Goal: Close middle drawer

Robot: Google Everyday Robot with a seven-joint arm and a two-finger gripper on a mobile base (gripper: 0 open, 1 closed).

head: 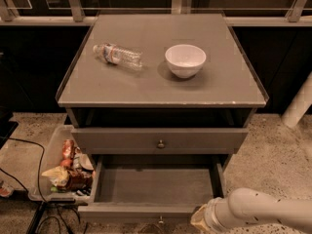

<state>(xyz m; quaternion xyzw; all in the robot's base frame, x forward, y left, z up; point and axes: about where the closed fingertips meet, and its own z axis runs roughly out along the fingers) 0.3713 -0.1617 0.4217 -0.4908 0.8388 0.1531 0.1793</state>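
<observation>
One risk: the end effector, its jaws slightly open, sits by a front corner of the pulled-out middle drawer, so an off-centre push could skew and jam it.

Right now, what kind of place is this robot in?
Probably an office snack corner, though that's not certain. A water bottle and a white bowl are on a grey drawer cabinet, with a bin of snack packets beside it. The gripper is low at right, beside the open middle drawer.
</observation>
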